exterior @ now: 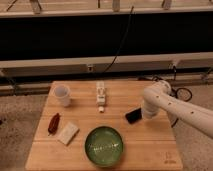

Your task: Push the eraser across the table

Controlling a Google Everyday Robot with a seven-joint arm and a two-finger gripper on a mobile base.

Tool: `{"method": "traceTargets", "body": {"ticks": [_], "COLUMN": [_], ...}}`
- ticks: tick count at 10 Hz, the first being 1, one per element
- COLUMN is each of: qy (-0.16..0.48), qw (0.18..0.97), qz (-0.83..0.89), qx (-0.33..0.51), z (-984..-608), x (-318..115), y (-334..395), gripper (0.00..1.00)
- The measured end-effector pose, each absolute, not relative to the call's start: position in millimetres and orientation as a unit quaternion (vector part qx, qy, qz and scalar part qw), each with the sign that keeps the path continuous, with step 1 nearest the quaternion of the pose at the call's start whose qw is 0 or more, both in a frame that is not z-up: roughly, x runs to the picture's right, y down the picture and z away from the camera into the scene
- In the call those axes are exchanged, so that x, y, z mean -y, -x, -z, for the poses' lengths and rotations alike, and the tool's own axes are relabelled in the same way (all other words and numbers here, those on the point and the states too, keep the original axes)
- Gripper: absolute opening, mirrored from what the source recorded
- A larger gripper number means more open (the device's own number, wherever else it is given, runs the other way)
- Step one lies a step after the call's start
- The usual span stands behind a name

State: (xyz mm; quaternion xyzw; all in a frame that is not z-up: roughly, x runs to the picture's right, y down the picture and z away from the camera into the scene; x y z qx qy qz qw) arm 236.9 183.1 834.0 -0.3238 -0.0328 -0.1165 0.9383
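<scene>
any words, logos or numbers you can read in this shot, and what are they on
No text here is legible.
Small dark mark at the near right corner of the table: too blurred to read.
White oblong piece mid-table: no readable marking.
Eraser, and the gripper down at its right end: no lettering shows.

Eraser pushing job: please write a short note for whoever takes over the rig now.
The gripper is low over the square light-wood plank table, at the right end of the flat black oblong eraser; contact cannot be told.
Eraser: right of centre, up-right of the round green bowl.
Done: gripper placed beside eraser.
Left: push it across the table.
</scene>
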Motion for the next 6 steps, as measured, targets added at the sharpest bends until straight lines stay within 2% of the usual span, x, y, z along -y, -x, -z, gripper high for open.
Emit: {"method": "traceTargets", "body": {"ticks": [6], "qy": [0.326], "qw": [0.931], "qz": [0.16], "qx": [0.037], "z": [-842.1], "x": [-177.2], "y": [-217.8], "gripper": [0.01]}}
